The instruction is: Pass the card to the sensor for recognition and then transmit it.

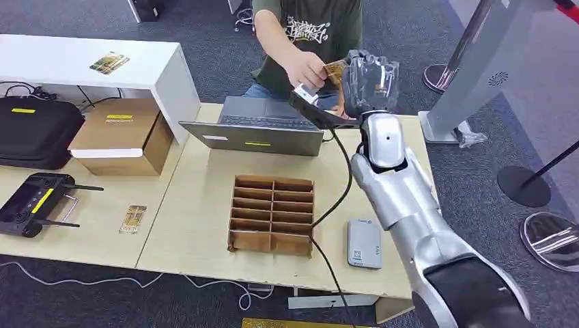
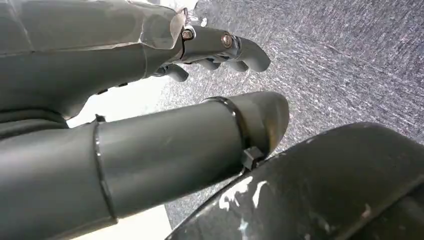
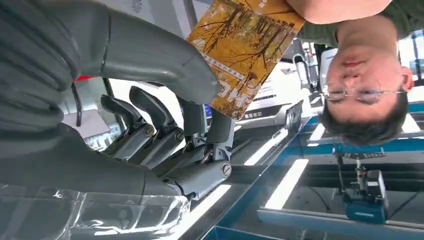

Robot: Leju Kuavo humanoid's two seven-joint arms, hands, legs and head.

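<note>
We see the right hand (image 1: 369, 83) raised beyond the far edge of the table (image 1: 205, 225), up past the laptop (image 1: 256, 130), and it pinches the card (image 1: 335, 70) between thumb (image 3: 165, 65) and fingers (image 3: 212, 130). A person's hand (image 1: 305, 68) grips the same card from the other side, so both hold it at once. The card shows an orange, autumn-tree print. On the table, the grey sensor (image 1: 363, 242) lies just beside the cardboard divider tray (image 1: 272, 214), on the robot's right of it, well short of the laptop. A second card (image 1: 132, 219) lies flat on the table, well off to the tray's other side. The left hand (image 2: 165, 135) hangs over grey carpet; we think its fingers are lightly curled with nothing in them, though the angle is poor.
</note>
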